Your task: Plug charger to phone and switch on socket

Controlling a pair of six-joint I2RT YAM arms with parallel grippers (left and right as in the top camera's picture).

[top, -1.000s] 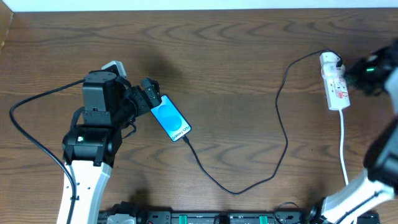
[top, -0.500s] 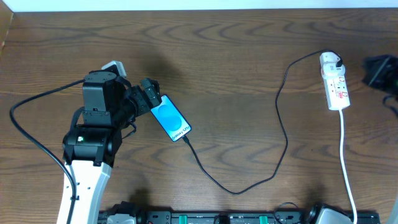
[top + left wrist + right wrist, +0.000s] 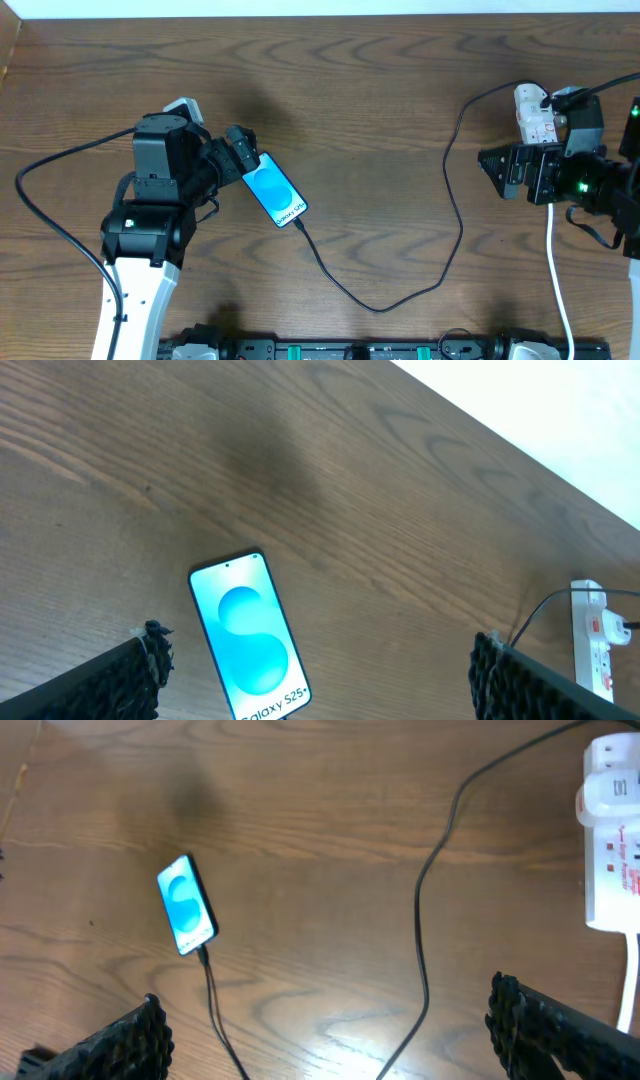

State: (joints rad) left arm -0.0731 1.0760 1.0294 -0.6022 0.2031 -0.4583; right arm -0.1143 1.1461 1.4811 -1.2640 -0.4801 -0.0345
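The phone [image 3: 274,195] lies face up on the wooden table, its light blue screen lit; it also shows in the wrist views as phone [image 3: 248,638] and phone [image 3: 187,905]. The black charger [image 3: 380,306] meets the phone's lower edge, loops across the table and runs up to the white socket [image 3: 528,108]. My left gripper [image 3: 238,158] is open beside the phone's upper end, holding nothing [image 3: 320,668]. My right gripper [image 3: 498,168] is open just left of the socket, above the charger [image 3: 428,910], empty [image 3: 328,1015]. My right arm covers the lower part of the socket [image 3: 610,850].
The socket's white cord [image 3: 553,262] runs down to the table's front edge. A black rail with green parts [image 3: 350,350] lines the front edge. The left arm's black cable [image 3: 50,215] curves over the table at the left.
The right gripper has opened from shut, and the right arm has swung back into view, now sitting over the socket's lower part. The left arm, phone and charger have not moved.
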